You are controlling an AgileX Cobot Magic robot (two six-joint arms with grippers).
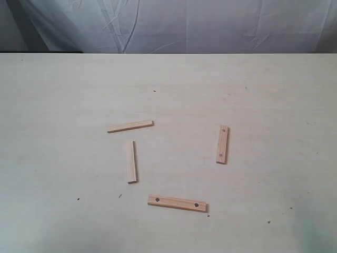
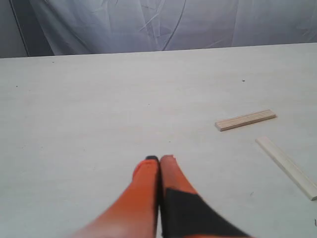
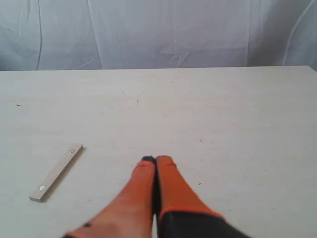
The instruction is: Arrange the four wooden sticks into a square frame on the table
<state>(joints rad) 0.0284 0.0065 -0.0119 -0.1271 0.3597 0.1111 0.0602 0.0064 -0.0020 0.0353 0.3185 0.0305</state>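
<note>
Four wooden sticks lie apart on the table [image 1: 63, 105], roughly ringing an open space, none touching. A plain stick [image 1: 130, 126] lies crosswise at the upper left and a second plain stick [image 1: 131, 161] runs lengthwise below it. A holed stick [image 1: 222, 144] lies lengthwise at the right; another holed stick [image 1: 177, 203] lies crosswise at the bottom. No square frame exists. Neither arm shows in the exterior view. My left gripper [image 2: 159, 158] is shut and empty, with both plain sticks [image 2: 245, 120] [image 2: 287, 166] off to its side. My right gripper [image 3: 156, 159] is shut and empty, a holed stick [image 3: 56, 172] beside it.
A wrinkled white cloth backdrop [image 1: 174, 23] hangs behind the table's far edge. A few tiny dark specks [image 1: 78, 199] dot the tabletop.
</note>
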